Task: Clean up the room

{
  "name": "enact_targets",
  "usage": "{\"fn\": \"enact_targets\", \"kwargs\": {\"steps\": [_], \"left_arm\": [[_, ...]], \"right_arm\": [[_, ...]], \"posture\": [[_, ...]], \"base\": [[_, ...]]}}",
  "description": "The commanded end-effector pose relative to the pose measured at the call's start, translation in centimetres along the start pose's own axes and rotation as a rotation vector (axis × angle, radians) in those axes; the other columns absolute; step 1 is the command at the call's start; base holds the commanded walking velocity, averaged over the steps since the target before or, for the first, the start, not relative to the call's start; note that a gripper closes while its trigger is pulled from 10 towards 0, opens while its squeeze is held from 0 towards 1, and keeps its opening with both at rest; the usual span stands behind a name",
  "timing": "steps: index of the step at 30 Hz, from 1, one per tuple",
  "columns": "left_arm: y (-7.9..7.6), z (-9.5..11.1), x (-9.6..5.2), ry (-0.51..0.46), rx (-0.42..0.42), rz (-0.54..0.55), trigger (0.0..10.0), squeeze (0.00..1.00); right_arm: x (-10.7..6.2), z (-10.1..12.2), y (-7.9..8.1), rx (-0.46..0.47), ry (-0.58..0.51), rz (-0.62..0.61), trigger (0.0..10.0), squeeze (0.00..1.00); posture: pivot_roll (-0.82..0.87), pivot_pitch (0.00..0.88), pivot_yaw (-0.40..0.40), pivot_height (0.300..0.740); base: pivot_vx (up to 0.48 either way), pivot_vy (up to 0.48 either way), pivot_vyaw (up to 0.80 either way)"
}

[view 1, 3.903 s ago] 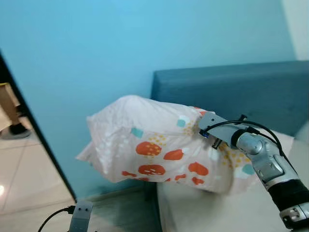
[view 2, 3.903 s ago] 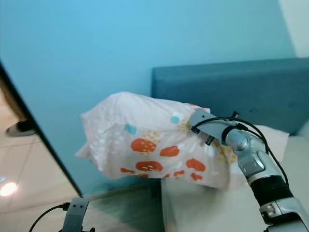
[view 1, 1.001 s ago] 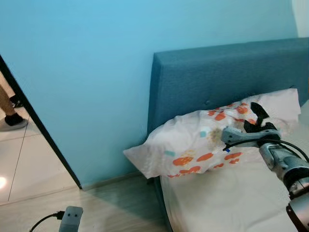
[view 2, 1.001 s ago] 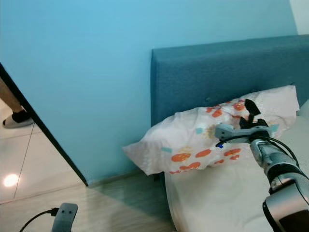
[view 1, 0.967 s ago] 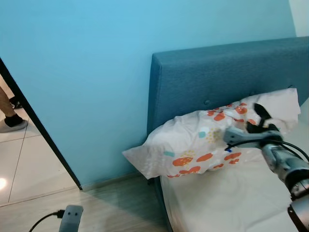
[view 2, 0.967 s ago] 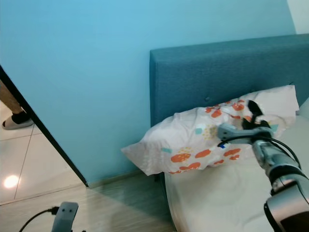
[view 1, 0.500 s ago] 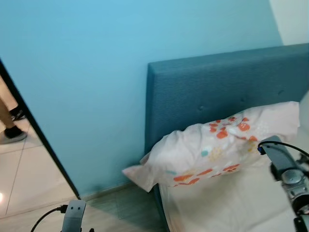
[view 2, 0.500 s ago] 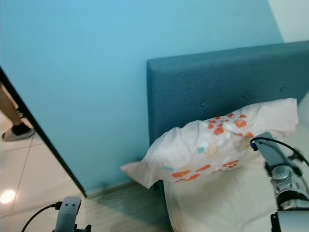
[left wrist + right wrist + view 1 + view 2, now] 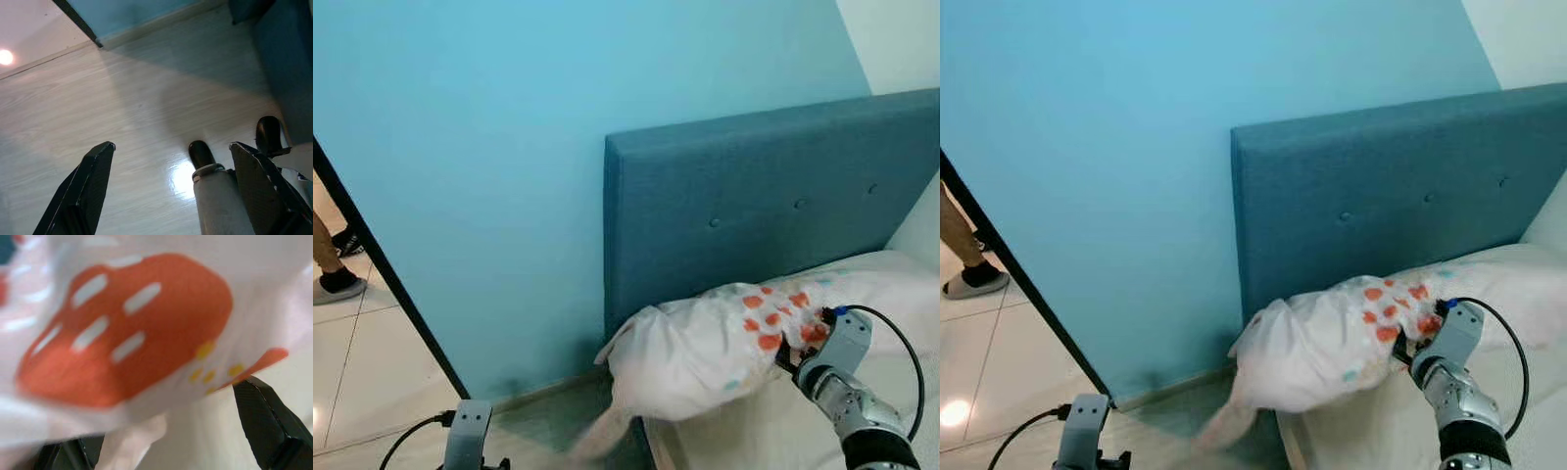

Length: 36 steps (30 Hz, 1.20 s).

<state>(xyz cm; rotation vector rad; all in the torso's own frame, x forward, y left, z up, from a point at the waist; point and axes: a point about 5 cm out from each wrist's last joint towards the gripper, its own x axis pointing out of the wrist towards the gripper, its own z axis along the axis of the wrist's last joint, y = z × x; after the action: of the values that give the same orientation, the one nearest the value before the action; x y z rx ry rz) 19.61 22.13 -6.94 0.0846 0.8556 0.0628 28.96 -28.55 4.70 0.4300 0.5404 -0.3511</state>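
A light blue wall (image 9: 509,147) filled most of the head views, with a dark door frame (image 9: 382,284) slanting down its left side and pale tiled floor (image 9: 352,362) beyond it, where a person's lower leg and sandalled foot (image 9: 331,274) stood. Against the wall stood the bed's dark blue tufted headboard (image 9: 754,206), and below it the cream mattress (image 9: 773,431). The pillow (image 9: 724,343) — white, printed with orange shapes — lay at the head of the bed against the headboard, its left end hanging past the mattress edge over the wood floor (image 9: 122,127). The right gripper (image 9: 800,345) was pressed into the pillow's near side; in its wrist view the printed cloth lay blurred and very close across the space between the two black fingers (image 9: 269,416), which stood apart, though I could not tell whether they pinched the cloth or merely touched it. The left gripper (image 9: 171,191) hung low over the wood floor by the doorway, its fingers spread wide with nothing between them — beneath it showed a robot leg (image 9: 215,196).
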Motion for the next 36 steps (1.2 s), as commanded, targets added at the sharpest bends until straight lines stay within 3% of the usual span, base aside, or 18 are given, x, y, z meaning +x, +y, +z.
{"fn": "enact_targets", "kwargs": {"steps": [1, 3, 7, 10, 12, 17, 26, 33, 34, 35, 36], "left_arm": [[0.0, -0.7, -0.1, 0.035, -0.006, -0.003, 10.0, 0.0], [0.0, -0.7, -0.1, 0.035, -0.007, -0.003, 10.0, 0.0], [-0.4, -0.8, -0.1, 0.037, -0.005, -0.014, 10.0, 0.0], [-0.5, -0.8, -0.1, 0.037, -0.004, -0.015, 10.0, 0.0], [-0.5, -0.8, -0.1, 0.038, -0.003, -0.017, 10.0, 0.0], [-0.5, -0.8, -0.1, 0.039, 0.0, -0.019, 10.0, 0.0], [-0.5, -0.7, 0.0, 0.04, 0.009, -0.029, 10.0, 0.0], [-0.4, -0.9, -0.1, 0.045, 0.002, -0.026, 10.0, 0.0], [-0.3, -1.1, -0.2, 0.046, 0.001, -0.024, 10.0, 0.0], [-0.3, -1.1, -0.2, 0.047, 0.002, -0.024, 10.0, 0.0], [-0.3, -1.1, -0.2, 0.047, 0.002, -0.024, 10.0, 0.0]], "right_arm": [[-0.4, -0.2, 0.0, 0.043, 0.014, 0.005, 10.0, 0.0], [-0.6, -0.2, -0.1, 0.05, 0.016, 0.004, 10.0, 0.0], [-1.9, 0.2, 1.4, 0.187, -0.019, 0.127, 10.0, 0.0], [-2.1, 0.3, 1.7, 0.21, -0.024, 0.148, 10.0, 0.0], [-2.9, 0.6, 2.4, 0.298, -0.035, 0.228, 10.0, 0.0], [-3.7, 0.3, 2.5, 0.331, -0.025, 0.259, 10.0, 0.0], [-4.0, -3.0, 1.2, 0.282, 0.134, 0.106, 10.0, 0.0], [-3.9, -3.2, 0.4, 0.301, 0.127, 0.004, 10.0, 0.0], [-3.8, -3.0, 0.2, 0.323, 0.103, -0.008, 4.7, 0.0], [-3.7, -2.8, 0.1, 0.338, 0.086, -0.01, 0.9, 0.0], [-3.7, -2.8, 0.1, 0.338, 0.086, -0.01, 0.9, 0.0]], "posture": [[-0.03, 0.019, -0.01, 0.74], [-0.03, 0.019, -0.01, 0.74], [-0.04, 0.017, -0.015, 0.74], [-0.04, 0.017, -0.015, 0.74], [-0.04, 0.014, -0.018, 0.74], [-0.05, 0.012, -0.015, 0.74], [-0.05, 0.009, -0.016, 0.74], [-0.05, 0.012, -0.016, 0.74], [-0.04, 0.017, -0.015, 0.74], [-0.04, 0.017, -0.015, 0.74], [-0.04, 0.017, -0.015, 0.74]], "base": [[0.0, 0.0, 0.0], [0.0, 0.0, 0.0], [0.0, 0.0, 0.0], [0.0, 0.0, 0.0], [0.0, 0.0, 0.0], [0.0, 0.0, 0.0], [0.0, 0.0, 0.0], [0.0, 0.0, 0.0], [0.0, 0.0, 0.0], [0.0, 0.0, 0.0], [0.0, 0.0, 0.0]]}}
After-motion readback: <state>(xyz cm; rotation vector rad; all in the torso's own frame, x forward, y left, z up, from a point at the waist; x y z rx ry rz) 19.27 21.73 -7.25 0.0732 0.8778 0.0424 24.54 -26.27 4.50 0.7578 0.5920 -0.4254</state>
